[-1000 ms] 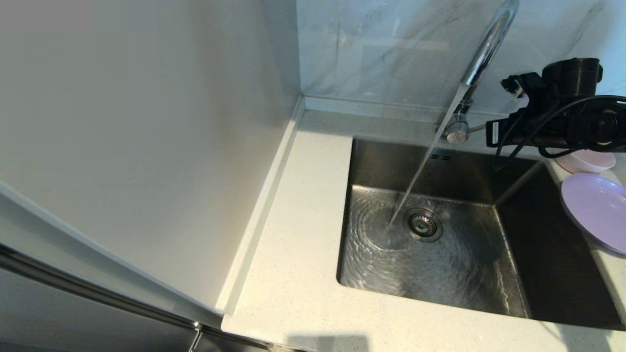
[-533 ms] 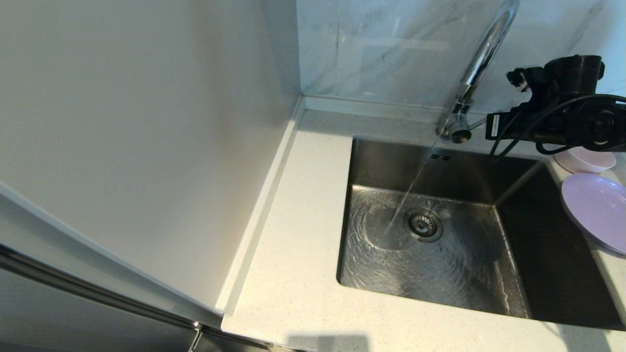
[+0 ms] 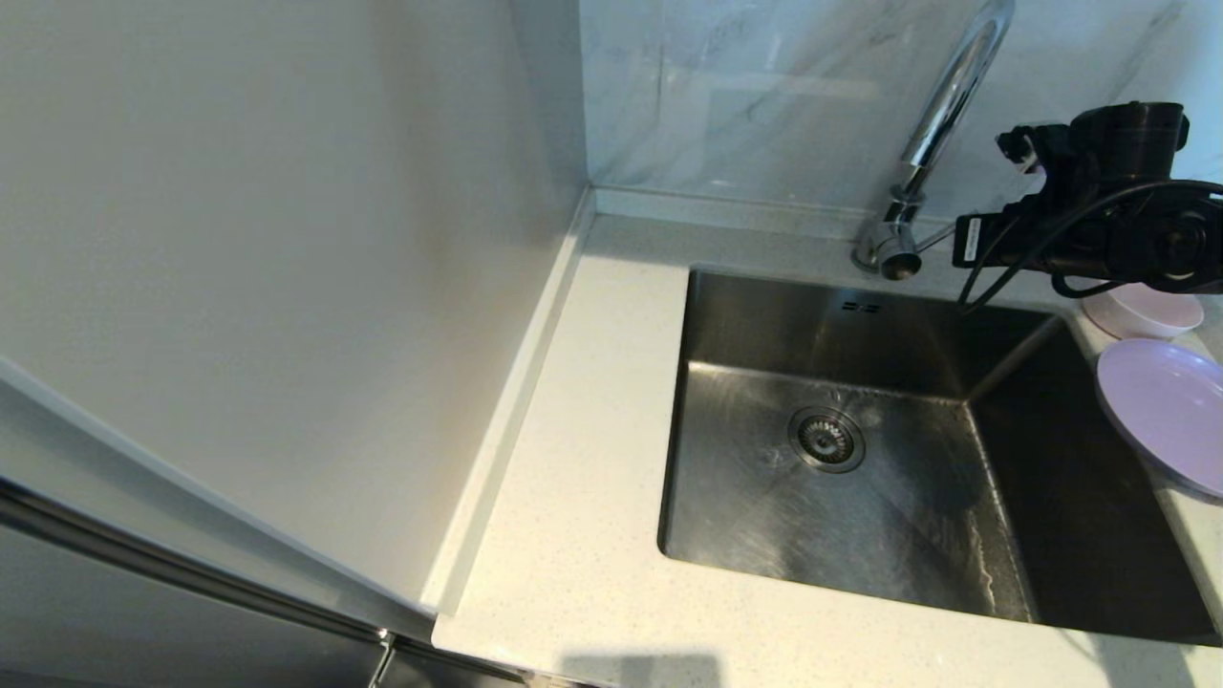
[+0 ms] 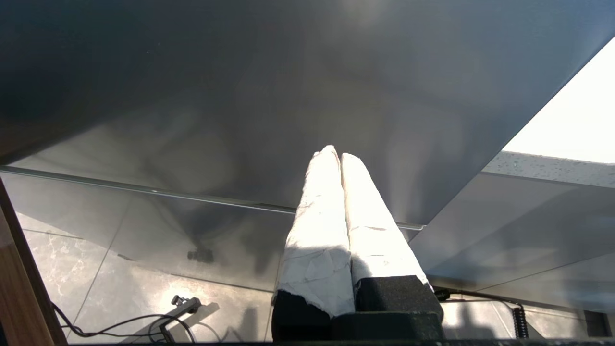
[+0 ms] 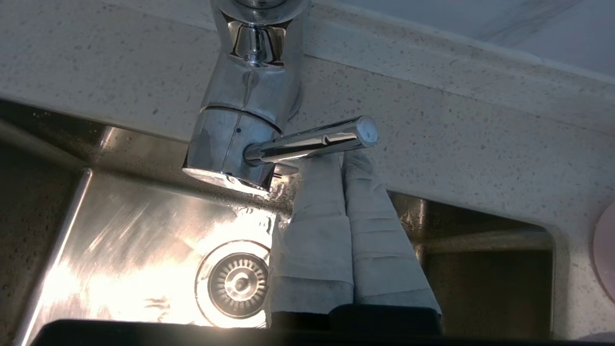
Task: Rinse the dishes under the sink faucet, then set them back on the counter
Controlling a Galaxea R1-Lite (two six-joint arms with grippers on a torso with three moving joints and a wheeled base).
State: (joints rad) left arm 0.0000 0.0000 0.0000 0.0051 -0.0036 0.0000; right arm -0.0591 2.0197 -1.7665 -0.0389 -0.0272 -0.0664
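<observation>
The chrome sink faucet (image 3: 941,105) stands behind the sink (image 3: 764,516) with no water running from it. My right gripper (image 5: 342,158) is shut, and its wrapped fingertips touch the faucet's thin side lever (image 5: 312,139) near its end. The right arm (image 3: 1099,229) hovers over the sink's far right corner. To the right of the sink, the lavender plate (image 3: 1166,411) lies on the counter (image 3: 583,535), with the pale pink bowl (image 3: 1151,315) behind it. The greyish-white dish is out of view. My left gripper (image 4: 335,154) is shut and empty, parked low beside a grey cabinet front.
The wet basin holds only the round drain strainer (image 3: 826,440) and two overflow slots (image 3: 860,307). A tall white panel (image 3: 287,239) borders the counter on the left. The grey-veined marble wall (image 3: 764,96) rises behind the faucet.
The water stream thinned and then stopped, and the ripples in the basin died out. My right arm shifted slightly up and right at the lever.
</observation>
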